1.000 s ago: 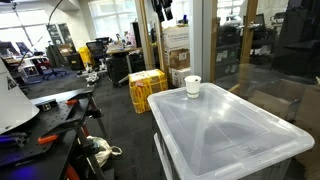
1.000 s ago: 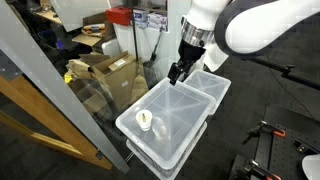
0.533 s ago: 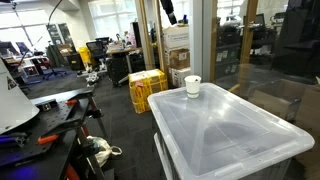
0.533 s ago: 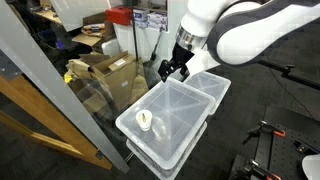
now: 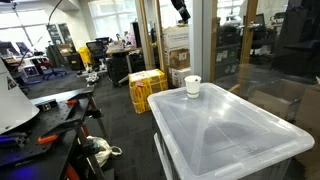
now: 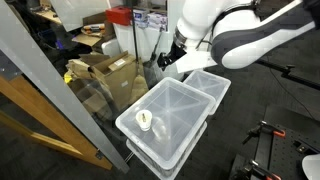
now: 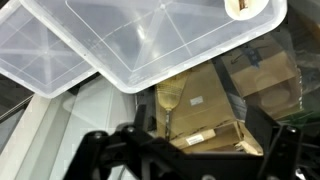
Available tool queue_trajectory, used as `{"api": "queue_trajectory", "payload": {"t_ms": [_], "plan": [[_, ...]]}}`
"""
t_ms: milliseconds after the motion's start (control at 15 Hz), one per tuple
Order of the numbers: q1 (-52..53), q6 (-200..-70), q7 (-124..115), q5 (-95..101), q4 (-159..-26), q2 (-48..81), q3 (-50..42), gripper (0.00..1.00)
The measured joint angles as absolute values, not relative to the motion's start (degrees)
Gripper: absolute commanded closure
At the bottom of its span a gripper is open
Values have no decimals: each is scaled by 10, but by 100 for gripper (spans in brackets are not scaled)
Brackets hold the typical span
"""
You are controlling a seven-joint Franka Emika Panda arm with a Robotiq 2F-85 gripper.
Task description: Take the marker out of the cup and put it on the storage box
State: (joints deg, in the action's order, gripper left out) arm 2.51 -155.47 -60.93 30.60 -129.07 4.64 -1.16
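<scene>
The storage box (image 5: 235,130) is a large translucent bin with a ridged clear lid, seen in both exterior views (image 6: 175,110) and across the top of the wrist view (image 7: 140,40). The small white cup (image 5: 193,86) stands upright on a corner of the lid (image 6: 145,119), and is cut off by the wrist view's upper edge (image 7: 250,8). The marker (image 7: 240,4) shows only as a dark spot in the cup's mouth. My gripper (image 6: 165,63) hangs open and empty high beyond the box's far end (image 5: 182,10), well away from the cup; its dark fingers (image 7: 95,150) frame the bottom of the wrist view.
Yellow crates (image 5: 147,88) stand on the floor behind the box. Cardboard boxes (image 6: 105,72) lie behind a glass partition with a wooden frame (image 6: 55,115) next to the bin. A second lidded bin (image 6: 208,85) adjoins the storage box. A workbench with tools (image 5: 45,120) fills one side.
My gripper has drifted a little sideways and slightly downward above the far end of the box, still open. The cup and box have not moved.
</scene>
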Motion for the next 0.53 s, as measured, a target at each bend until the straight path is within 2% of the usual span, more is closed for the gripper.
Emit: {"api": "queue_trajectory", "payload": {"t_ms": [400,533], "plan": [[32,-1490,-843,550,-1235,77,-31,0],[38,-1475,-856,569,-1224,87,-29,0]]}}
